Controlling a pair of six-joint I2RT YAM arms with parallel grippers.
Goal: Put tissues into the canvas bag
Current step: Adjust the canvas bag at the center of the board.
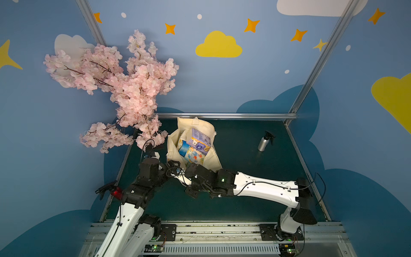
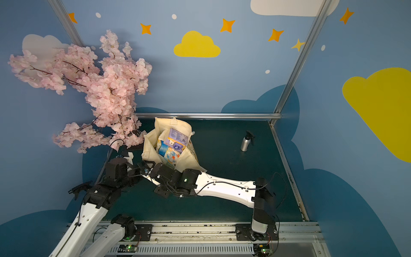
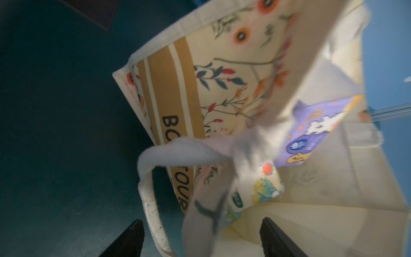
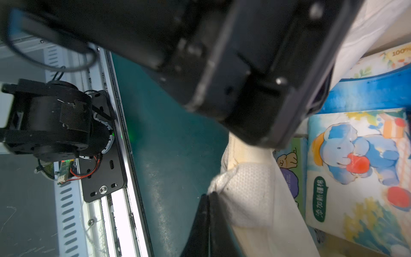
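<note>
My right gripper (image 4: 210,195) has its fingers pressed together, pinching the white woven patch on the near rim of the canvas bag (image 4: 266,242). My left gripper (image 3: 203,240) is spread wide at the same rim, just beside the right one. The bag's white handle (image 3: 178,151) loops through the gap between its two black fingers, and I cannot tell whether either finger touches it.

The tissues (image 1: 193,158) lie inside the bag, just beyond both grippers. The bag stands upright on the dark green table (image 1: 244,178) with its mouth open. The white pack (image 4: 355,155) is nearest to me, the blue pack (image 1: 183,149) is beside it, and the purple pack (image 1: 199,138) is tilted above them against the far wall of the bag.

The right wrist view shows the white pack's print: a blue elephant holding a red ball, with green-backed Chinese lettering. The left wrist view shows the bag's outer face, with a mustard band carrying dark lettering and orange and red flowers on thin stems. It also shows a white cartoon animal on the purple pack. In both top views the bag's fabric looks mostly plain cream.

Only the top views show what is farther off. A silver spray bottle (image 1: 263,142) stands well apart, to the right of the bag. A pink blossom branch (image 1: 124,89) hangs over the table's far left corner.
</note>
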